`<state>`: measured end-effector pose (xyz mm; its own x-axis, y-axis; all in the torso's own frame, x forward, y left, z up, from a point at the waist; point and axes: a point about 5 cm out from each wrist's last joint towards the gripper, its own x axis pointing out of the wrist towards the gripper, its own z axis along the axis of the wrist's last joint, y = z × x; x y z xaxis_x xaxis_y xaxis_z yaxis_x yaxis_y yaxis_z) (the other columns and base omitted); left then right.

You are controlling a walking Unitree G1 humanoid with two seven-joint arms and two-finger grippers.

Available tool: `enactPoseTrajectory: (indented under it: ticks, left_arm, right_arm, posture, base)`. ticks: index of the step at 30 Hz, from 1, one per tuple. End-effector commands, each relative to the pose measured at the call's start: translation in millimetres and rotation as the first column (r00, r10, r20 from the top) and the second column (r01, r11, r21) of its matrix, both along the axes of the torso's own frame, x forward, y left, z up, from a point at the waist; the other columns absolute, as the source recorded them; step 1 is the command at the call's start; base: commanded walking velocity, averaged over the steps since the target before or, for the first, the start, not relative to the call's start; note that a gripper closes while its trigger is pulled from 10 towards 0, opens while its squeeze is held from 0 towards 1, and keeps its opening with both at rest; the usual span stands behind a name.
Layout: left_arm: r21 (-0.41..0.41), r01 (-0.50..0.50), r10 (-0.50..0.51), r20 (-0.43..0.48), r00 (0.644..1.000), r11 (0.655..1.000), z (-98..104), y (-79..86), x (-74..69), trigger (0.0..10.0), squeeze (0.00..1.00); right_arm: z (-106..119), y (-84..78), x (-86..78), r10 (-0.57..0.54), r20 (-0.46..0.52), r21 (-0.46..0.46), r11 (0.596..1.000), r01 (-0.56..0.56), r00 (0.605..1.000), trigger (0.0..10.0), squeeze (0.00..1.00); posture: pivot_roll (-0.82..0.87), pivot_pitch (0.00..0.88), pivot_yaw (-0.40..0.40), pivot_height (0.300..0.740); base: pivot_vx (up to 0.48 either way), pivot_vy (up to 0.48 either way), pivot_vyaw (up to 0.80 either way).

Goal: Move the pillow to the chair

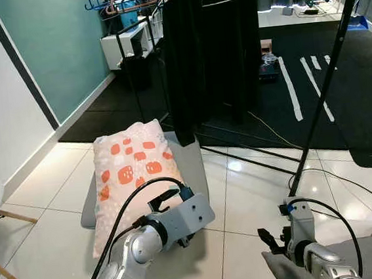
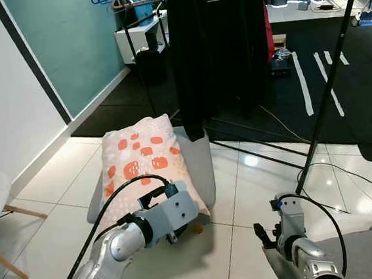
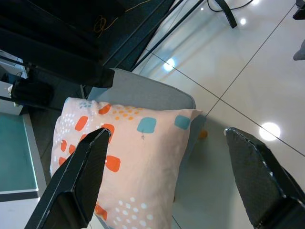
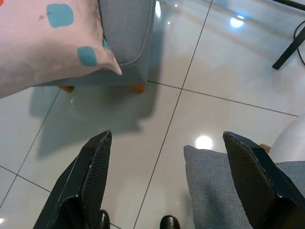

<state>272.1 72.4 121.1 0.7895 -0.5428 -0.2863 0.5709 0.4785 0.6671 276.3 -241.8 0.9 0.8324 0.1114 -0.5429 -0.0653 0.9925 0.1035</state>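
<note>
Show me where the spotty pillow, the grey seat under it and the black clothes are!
pillow (image 1: pixel 135 167): left eye view, its orange-patterned middle.
grey seat (image 1: pixel 191 162): left eye view, bare cushion beside the pillow.
black clothes (image 1: pixel 210 51): left eye view, middle of the hanging cloth.

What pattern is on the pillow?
The pale pink pillow has orange and blue blotches and white dots, clearest in the left wrist view.

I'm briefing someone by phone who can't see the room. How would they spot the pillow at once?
Start at the black clothes hanging on the rack; on the white tiles just before them sits a low grey cushioned seat. The pillow lies on it, pale pink with orange blotches, the only patterned thing nearby. The left gripper hovers open above its corner.
</note>
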Motion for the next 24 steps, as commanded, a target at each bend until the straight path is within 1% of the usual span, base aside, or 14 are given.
enactPoseTrajectory:
  ticks: [1,7,13,24]
  left_arm:
    - [0.006,0.005,-0.005,-0.001,1.000,1.000,-0.3,3.6,-2.3,10.0,0.00]
    - [0.005,0.004,-0.004,0.001,1.000,1.000,0.4,4.4,-1.9,10.0,0.00]
    - [0.004,0.003,-0.003,-0.002,1.000,1.000,0.2,5.4,-1.4,10.0,0.00]
    - [0.001,0.005,-0.005,-0.006,1.000,1.000,0.0,2.7,-1.2,10.0,0.00]
  right_arm:
    - [-0.1,2.5,0.9,-0.012,0.010,0.018,1.000,0.012,1.000,10.0,0.00]
    - [-1.3,3.2,-0.1,-0.017,0.010,0.022,1.000,0.017,1.000,10.0,0.00]
    - [-2.3,7.2,0.0,-0.009,0.010,0.030,1.000,0.008,1.000,10.0,0.00]
    - [1.3,3.3,2.1,-0.009,0.020,0.034,0.999,0.009,1.000,10.0,0.00]
  posture:
    - [-0.16,0.029,0.062,0.740]
    - [-0.16,0.029,0.065,0.740]
    - [-0.17,0.024,0.068,0.740]
    - [-0.16,0.026,0.050,0.740]
  base:
    - [0.000,0.000,0.00]
    - [0.000,0.000,0.00]
    - [0.000,0.000,0.00]
    - [0.000,0.000,0.00]
